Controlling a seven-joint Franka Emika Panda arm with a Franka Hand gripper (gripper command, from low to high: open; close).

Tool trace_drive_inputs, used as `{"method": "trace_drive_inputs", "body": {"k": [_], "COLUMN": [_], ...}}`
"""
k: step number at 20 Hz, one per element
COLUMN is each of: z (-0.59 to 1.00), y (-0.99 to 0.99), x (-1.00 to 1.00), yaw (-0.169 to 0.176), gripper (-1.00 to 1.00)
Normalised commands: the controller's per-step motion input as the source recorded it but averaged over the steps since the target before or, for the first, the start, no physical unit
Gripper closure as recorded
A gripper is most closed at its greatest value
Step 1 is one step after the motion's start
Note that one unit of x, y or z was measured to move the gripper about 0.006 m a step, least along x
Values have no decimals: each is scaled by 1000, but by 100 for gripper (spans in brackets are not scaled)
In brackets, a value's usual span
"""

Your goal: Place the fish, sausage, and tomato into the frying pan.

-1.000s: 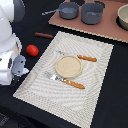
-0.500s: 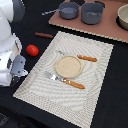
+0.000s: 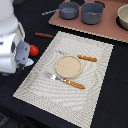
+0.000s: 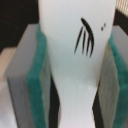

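Note:
In the wrist view my gripper (image 4: 75,95) is shut on the fish (image 4: 75,45), a flat white toy with black fin marks, clamped between the green pads (image 4: 37,75). In the exterior view the gripper (image 3: 24,56) hangs at the left edge of the striped placemat (image 3: 95,85); the fish is not clear there. The red tomato (image 3: 33,50) lies right beside the gripper. The dark sausage (image 3: 44,35) lies beyond it on the black table. The frying pan (image 3: 69,10), with its thin handle (image 3: 50,12), stands on the far board.
A grey pot (image 3: 92,13) stands next to the pan, and a beige bowl (image 3: 123,17) at the far right. A tan plate (image 3: 68,66) sits mid-mat between a wooden-handled knife (image 3: 86,58) and fork (image 3: 66,81).

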Motion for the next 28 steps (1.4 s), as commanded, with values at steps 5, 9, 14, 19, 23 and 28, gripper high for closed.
{"method": "trace_drive_inputs", "body": {"k": [5, 9, 14, 19, 23, 28], "z": [1000, 954, 626, 178, -81, -336], "y": [879, 986, 1000, 1000, 1000, 996], "x": [507, 416, 270, 181, 84, 1], "yaw": [5, 0, 0, 0, 0, 1], "gripper": [100, 100, 100, 100, 100, 100]}}
